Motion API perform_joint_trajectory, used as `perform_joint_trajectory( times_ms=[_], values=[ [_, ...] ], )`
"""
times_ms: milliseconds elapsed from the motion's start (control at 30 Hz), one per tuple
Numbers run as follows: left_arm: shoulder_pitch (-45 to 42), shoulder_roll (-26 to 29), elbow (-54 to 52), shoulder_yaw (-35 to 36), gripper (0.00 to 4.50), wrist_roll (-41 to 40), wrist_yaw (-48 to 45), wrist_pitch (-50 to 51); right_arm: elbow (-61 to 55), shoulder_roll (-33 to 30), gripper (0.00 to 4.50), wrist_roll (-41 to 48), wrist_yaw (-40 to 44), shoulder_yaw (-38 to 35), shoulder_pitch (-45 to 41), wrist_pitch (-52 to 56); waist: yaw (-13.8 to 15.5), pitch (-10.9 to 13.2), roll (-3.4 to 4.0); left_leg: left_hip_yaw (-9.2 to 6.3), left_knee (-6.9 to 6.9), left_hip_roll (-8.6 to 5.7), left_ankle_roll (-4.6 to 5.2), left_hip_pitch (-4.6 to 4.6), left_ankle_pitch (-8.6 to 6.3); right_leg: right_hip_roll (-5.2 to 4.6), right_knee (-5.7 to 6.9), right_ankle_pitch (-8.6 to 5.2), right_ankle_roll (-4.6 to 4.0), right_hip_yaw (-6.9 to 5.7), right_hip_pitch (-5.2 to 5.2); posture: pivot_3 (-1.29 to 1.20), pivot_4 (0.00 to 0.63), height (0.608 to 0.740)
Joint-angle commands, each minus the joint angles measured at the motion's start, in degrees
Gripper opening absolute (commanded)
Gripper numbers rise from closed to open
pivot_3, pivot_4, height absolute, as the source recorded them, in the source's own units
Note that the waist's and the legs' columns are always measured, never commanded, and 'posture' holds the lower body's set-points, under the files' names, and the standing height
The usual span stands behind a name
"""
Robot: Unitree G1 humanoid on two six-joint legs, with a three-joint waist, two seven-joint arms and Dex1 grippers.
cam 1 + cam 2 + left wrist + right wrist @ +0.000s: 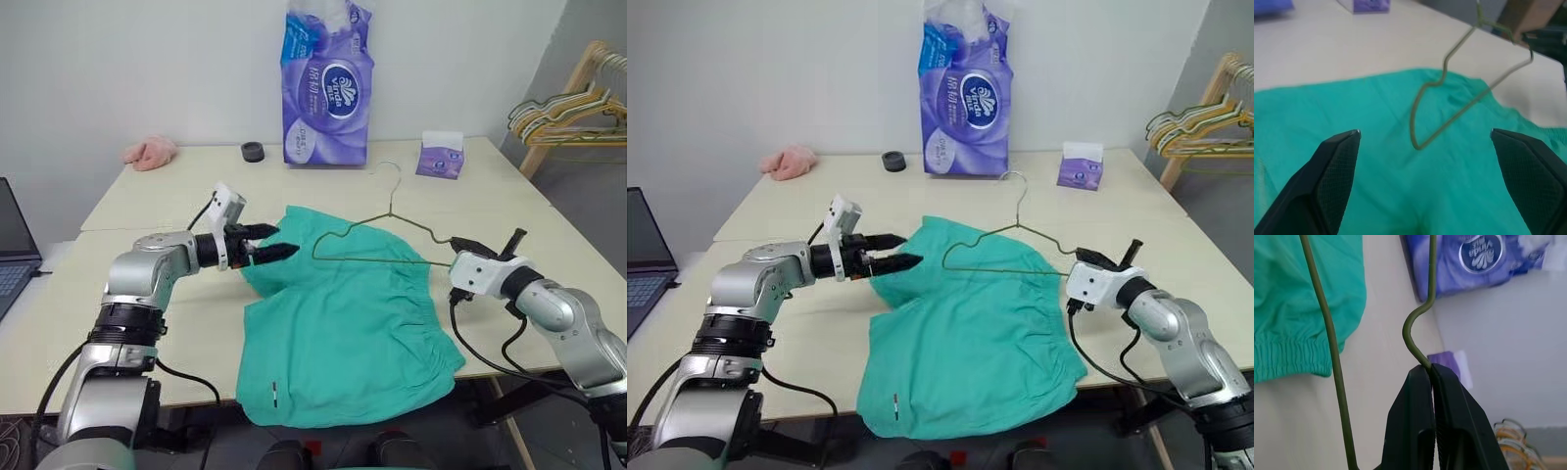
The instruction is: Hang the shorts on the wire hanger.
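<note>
Plainly, the purple pack (326, 88) reads "Vinda".

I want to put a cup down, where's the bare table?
Bare table lies between the tissue box and the right end effector, and in front of the pink cloth. The middle is crowded by the shorts and wire hanger.

Matt cloth shorts (343, 328), thin wire hanger (377, 240)
</note>
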Motion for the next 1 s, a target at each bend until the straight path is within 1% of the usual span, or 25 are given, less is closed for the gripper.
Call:
perform_joint_trajectory(
  times_ms=[33,367,633,800,833,900,1000],
  values=[
    [0.35,0.97,-2.12,-2.01,4.5,0.25,-3.05,1.58,-0.93,-0.33,0.02,-1.48,-0.02,-0.17,-1.83,-3.95,0.0,0.0,0.0,0.0,0.0,0.0,0.0,-0.01,0.0,0.0,0.04,0.0,0.0,0.0,-0.01,-0.1,0.027,0.74],
    [0.51,-1.17,-0.72,-3.49,4.5,2.2,-3.54,-2.41,-2.46,1.72,0.02,-1.99,1.81,1.34,-2.11,-11.23,-0.01,0.01,-0.01,0.02,0.09,-0.01,0.0,0.03,0.01,0.02,0.27,-0.02,-0.02,0.0,-0.03,-0.1,0.025,0.74],
    [4.97,1.09,-5.78,-7.95,4.5,2.82,-9.92,-1.57,-2.17,3.21,0.02,-1.72,2.32,1.25,-3.61,-13.74,-0.19,0.01,-0.02,0.03,0.09,-0.01,0.0,0.04,0.01,0.03,0.33,-0.04,-0.06,0.01,-0.05,-0.11,0.03,0.74],
    [5.92,0.74,-6.74,-8.34,4.5,3.06,-10.4,-1.91,-2.54,3.68,0.02,-1.06,2.59,0.85,-3.76,-14.43,-0.14,0.01,-0.02,0.04,0.11,-0.02,0.0,0.04,0.01,0.03,0.33,-0.05,-0.06,0.02,-0.03,-0.11,0.032,0.74],
    [5.79,0.41,-6.59,-8.13,4.11,3.03,-10.03,-1.71,-2.57,3.77,0.0,-1.05,2.71,0.77,-3.71,-14.55,-0.12,0.01,-0.02,0.03,0.11,-0.02,0.0,0.04,0.01,0.03,0.33,-0.05,-0.06,0.01,-0.03,-0.11,0.032,0.74],
    [5.79,0.05,-6.58,-8.05,3.65,2.92,-9.84,-1.45,-2.61,3.97,0.0,-1.0,2.91,0.61,-3.58,-14.83,-0.13,0.01,-0.02,0.03,0.12,-0.03,0.01,0.04,0.01,0.03,0.33,-0.05,-0.06,0.02,-0.03,-0.12,0.032,0.74],
    [6.45,0.05,-7.53,-8.31,2.72,2.41,-10.64,-0.9,-2.91,4.2,0.0,-0.92,3.06,0.41,-3.29,-14.94,-0.19,0.01,-0.02,0.03,0.12,-0.03,0.01,0.04,0.01,0.03,0.35,-0.05,-0.06,0.02,-0.04,-0.12,0.034,0.74]
  ],
)
